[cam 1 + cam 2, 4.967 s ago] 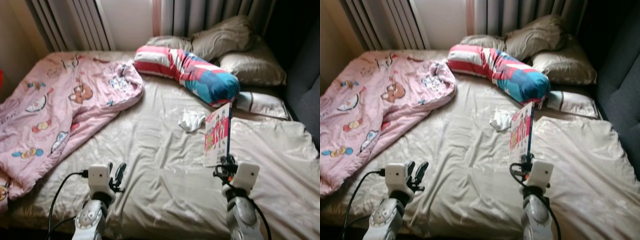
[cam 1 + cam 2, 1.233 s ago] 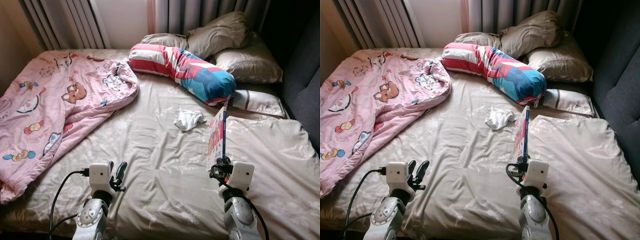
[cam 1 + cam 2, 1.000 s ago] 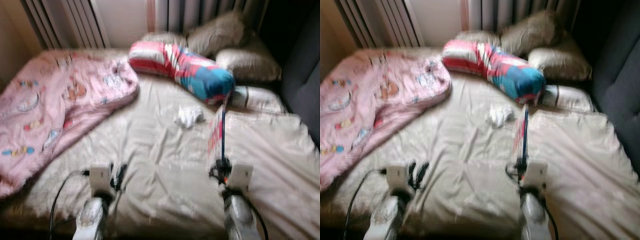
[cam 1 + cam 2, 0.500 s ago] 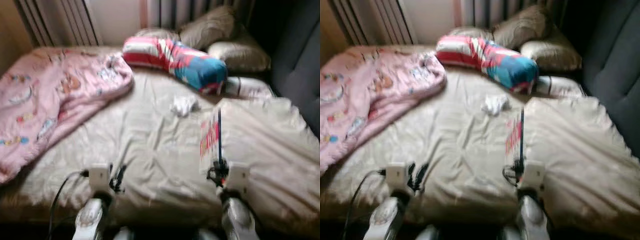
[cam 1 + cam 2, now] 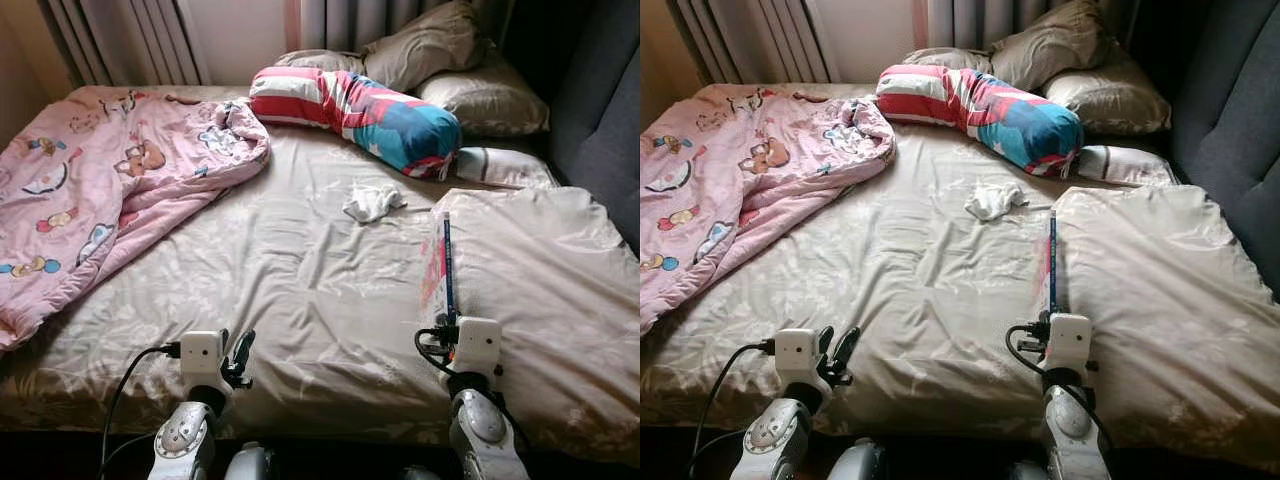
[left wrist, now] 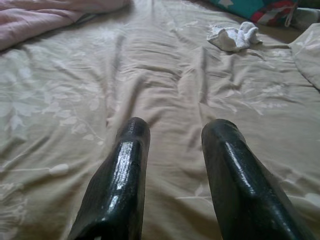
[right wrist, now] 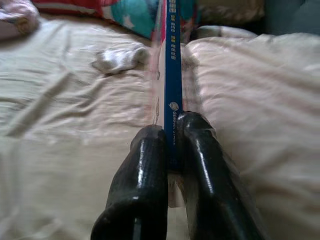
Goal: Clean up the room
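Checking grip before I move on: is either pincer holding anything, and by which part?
The right pincer is shut on a thin book, pinching its blue spine edge near the lower end. The left pincer is open, holding nothing.

Bedroom setting: a bed [image 5: 300, 290] covered by a creased beige floral sheet occupied the room. Grey pleated curtains [image 5: 130, 40] hung behind its head beside a pale wall [image 5: 235, 35]. A dark upholstered panel [image 5: 1230, 110] flanked the right side. Soft daylight fell across the sheet.
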Robot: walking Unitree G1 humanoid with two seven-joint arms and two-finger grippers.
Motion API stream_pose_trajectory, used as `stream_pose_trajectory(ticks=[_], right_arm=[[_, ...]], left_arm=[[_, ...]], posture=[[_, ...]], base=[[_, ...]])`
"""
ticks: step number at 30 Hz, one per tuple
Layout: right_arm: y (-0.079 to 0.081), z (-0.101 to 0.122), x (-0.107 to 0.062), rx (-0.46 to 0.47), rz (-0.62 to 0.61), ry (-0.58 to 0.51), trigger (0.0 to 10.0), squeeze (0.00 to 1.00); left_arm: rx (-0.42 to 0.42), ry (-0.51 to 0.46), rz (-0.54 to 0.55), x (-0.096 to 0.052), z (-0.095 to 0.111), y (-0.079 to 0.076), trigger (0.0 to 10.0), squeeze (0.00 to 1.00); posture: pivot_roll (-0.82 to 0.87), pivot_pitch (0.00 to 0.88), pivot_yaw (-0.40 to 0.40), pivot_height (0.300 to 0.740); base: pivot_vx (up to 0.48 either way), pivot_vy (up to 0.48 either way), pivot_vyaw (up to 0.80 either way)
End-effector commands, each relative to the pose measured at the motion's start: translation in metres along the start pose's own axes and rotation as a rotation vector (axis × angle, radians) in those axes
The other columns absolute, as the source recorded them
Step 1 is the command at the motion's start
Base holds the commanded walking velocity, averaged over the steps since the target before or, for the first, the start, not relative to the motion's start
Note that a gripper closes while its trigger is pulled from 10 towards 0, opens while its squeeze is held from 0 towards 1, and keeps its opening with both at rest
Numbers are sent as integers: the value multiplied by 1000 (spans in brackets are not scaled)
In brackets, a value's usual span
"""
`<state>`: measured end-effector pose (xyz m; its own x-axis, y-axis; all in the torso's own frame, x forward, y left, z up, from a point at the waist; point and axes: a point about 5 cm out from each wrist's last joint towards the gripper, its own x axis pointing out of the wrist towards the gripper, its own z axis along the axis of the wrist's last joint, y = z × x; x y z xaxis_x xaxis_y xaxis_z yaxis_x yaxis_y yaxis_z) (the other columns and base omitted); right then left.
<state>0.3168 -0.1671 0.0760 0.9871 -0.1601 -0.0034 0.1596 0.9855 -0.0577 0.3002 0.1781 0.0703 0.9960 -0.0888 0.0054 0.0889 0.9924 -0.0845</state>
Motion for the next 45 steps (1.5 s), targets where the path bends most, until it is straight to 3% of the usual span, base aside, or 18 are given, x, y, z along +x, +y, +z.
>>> stream_pose_trajectory(ticks=[1,4,14,27,30,37,45], right_arm=[[-1,17,8,-51,-23,-84,10000,0],[-2,12,10,-128,-21,-50,10000,0],[-3,-5,12,-244,-27,58,10000,0],[-5,-19,10,-280,-45,127,10000,0],[-4,-22,9,-268,-37,146,10000,0],[-1,-38,4,-145,-19,252,10000,0],[2,-43,3,-67,-5,281,10000,0]], left_arm=[[-2,5,7,0,-1,3,10000,0],[-2,5,5,0,-1,2,10000,0],[-4,9,8,-2,-1,4,10000,0],[-8,15,6,-3,-3,3,10000,0],[-7,17,5,-3,-3,3,10000,0],[-1,20,7,-5,-4,4,10000,0],[3,25,9,-7,-4,5,10000,0]], posture=[[-50,194,25,630],[-50,194,24,630],[-42,196,22,630],[-40,198,21,630],[-38,201,22,630],[-25,212,25,630],[-20,220,27,630]], base=[[0,0,0],[0,0,0],[0,0,0],[0,0,0],[0,0,0],[0,0,0],[0,0,0]])
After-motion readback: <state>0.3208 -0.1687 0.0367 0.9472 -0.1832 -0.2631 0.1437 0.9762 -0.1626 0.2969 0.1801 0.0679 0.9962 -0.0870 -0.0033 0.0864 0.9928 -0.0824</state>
